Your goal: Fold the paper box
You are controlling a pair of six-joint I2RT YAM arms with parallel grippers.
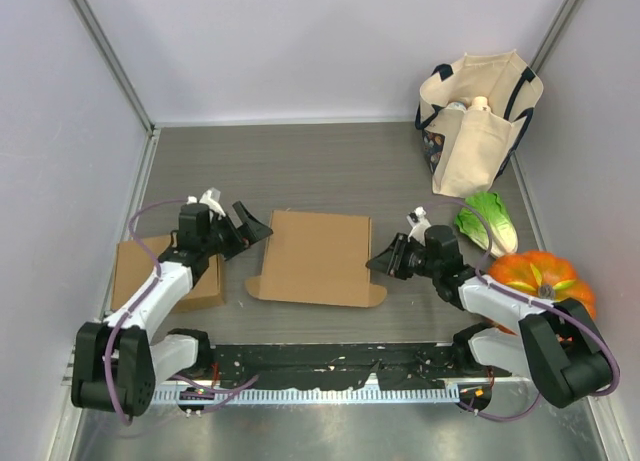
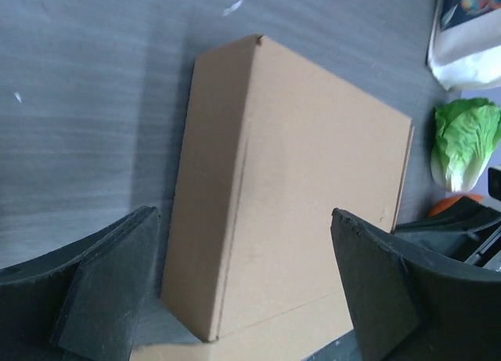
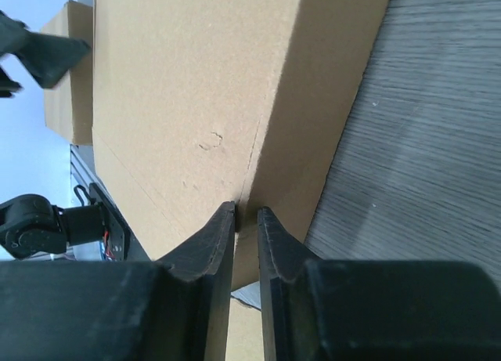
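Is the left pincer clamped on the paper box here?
No, the left pincer stands wide open, its jaws not closed on the paper box.

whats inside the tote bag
A pale rounded top, maybe a bottle, pokes out of the tote bag. Anything deeper is hidden by the cloth.

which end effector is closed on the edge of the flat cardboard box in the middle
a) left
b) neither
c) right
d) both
c: the right end effector pinches an edge of the cardboard box, while the left end effector is wide open
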